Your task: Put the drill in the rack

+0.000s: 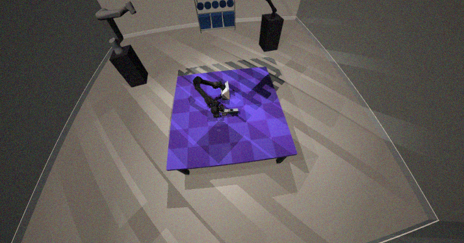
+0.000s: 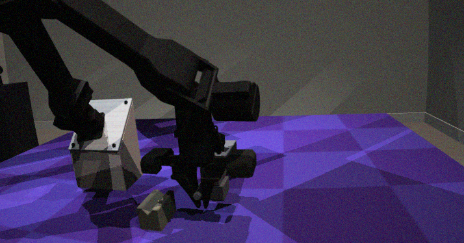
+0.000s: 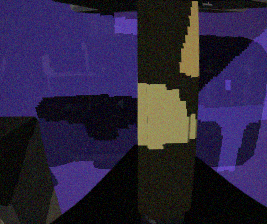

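Grey, tubular and smooth-jointed, an arm (image 1: 112, 13) stands on a matte black box pedestal (image 1: 128, 67) at the far left. Right of it, a thin-framed shelf unit (image 1: 197, 12) against the far wall holds blue rectangular bins above and below, with a row of round blue items on the middle shelf.

Purple tones, light and dark, chequer the flat tabletop (image 1: 260, 144) (image 2: 325, 177) (image 3: 14, 75). In the exterior view's left part, a pale wedge-shaped mount (image 1: 226, 92) (image 2: 115, 121) wears a sloping whitish plate with dark round fasteners; the black arm's lower end meets it. Next, nearer the camera, sits a small beige notched block (image 2: 151, 216) with angular faces.

Right of that block, the black gripper (image 1: 216, 115) (image 2: 202, 206) (image 3: 157, 153) points down, its tapered fingers clenched around the drill (image 2: 197, 195) (image 3: 164, 50), low over the table. Straight-sided and dull olive with yellow lit patches, the drill shows a round grey end. Just behind and right of the fingers stands a light grey, blocky fixture (image 1: 231, 111) (image 2: 221, 190); whether the drill's hidden end is inside it, I cannot tell.

At the far right, another black arm (image 1: 270, 2) tops a black pedestal (image 1: 270, 32).
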